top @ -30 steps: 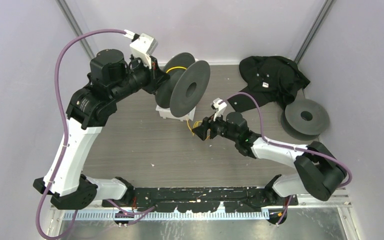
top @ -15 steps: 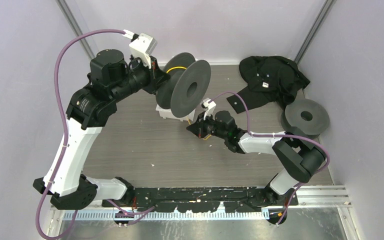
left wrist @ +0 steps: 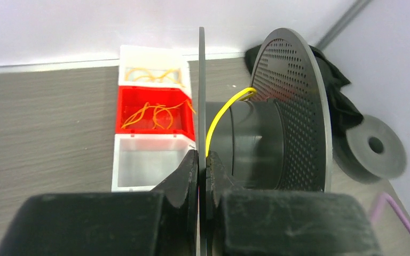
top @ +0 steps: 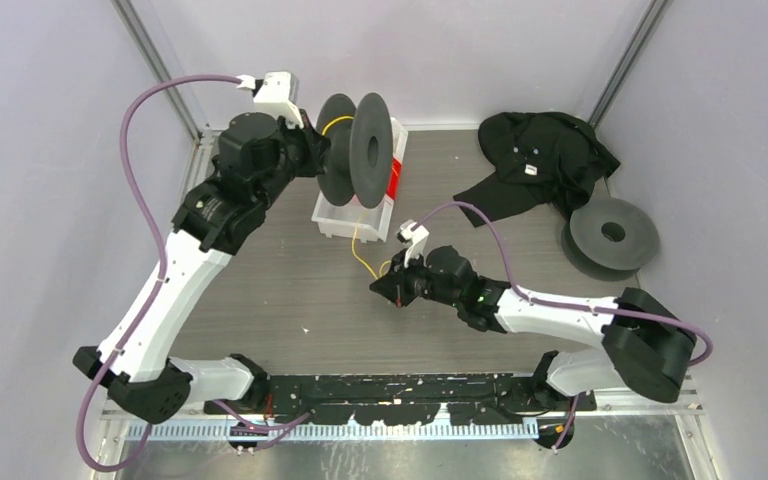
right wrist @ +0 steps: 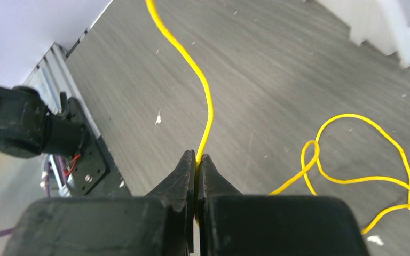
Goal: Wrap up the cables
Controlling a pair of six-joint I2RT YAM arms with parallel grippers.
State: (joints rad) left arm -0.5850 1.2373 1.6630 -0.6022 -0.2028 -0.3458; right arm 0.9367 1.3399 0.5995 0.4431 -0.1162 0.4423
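A yellow cable runs from the dark grey spool down across the table to my right gripper. That gripper is shut on the cable, which leaves the fingertips and climbs away. A loose loop of the same cable lies on the table to the right. My left gripper is shut on the thin near flange of the spool, holding it off the table. The cable arcs over the spool's hub. In the top view the left gripper sits at the spool's left side.
A white tray with a red compartment holding yellow cord pieces stands under the spool. A black cloth lies at the back right. A second grey spool lies flat beside it.
My right gripper has shut on the yellow cable and drawn it toward the near edge. The left arm has swung the spool round, so it is more edge-on from above.
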